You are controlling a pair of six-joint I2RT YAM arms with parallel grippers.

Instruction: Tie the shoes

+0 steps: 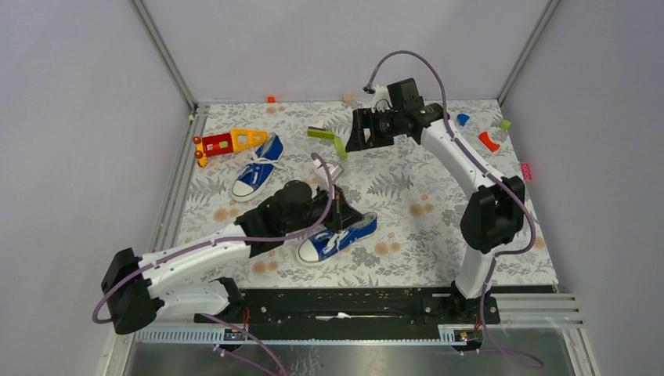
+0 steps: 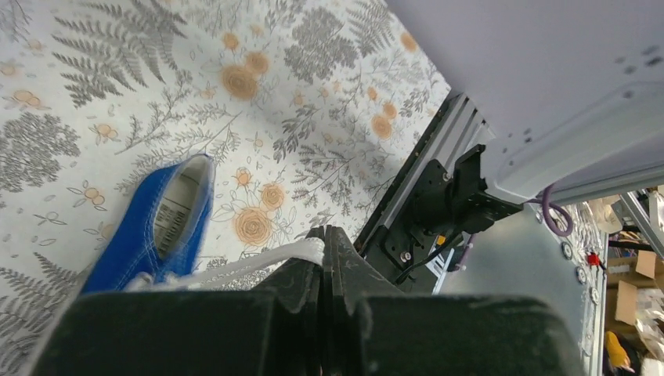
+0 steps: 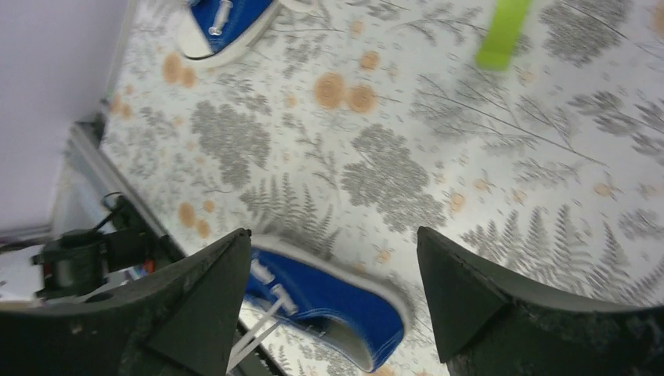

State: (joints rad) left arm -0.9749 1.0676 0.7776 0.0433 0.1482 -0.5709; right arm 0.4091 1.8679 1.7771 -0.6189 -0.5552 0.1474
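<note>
Two blue sneakers with white laces lie on the fern-print table. The far shoe (image 1: 258, 168) (image 3: 227, 19) sits left of centre. The near shoe (image 1: 337, 237) (image 2: 149, 235) (image 3: 337, 294) lies just beyond the arm bases. My left gripper (image 1: 338, 205) (image 2: 322, 251) hangs over the near shoe, shut on its white lace (image 2: 258, 265), which runs taut from the shoe to the fingertips. My right gripper (image 1: 362, 141) (image 3: 333, 235) is up at the back of the table with its jaws wide apart and nothing between them. It hangs well above the table, apart from both shoes.
A red-orange-yellow toy (image 1: 227, 142) lies at the back left next to the far shoe. A green angled piece (image 1: 329, 138) (image 3: 501, 31) lies near the right gripper. Small red (image 1: 488, 141), blue (image 1: 463, 119) and green (image 1: 506, 124) bits sit at the back right. Walls enclose three sides.
</note>
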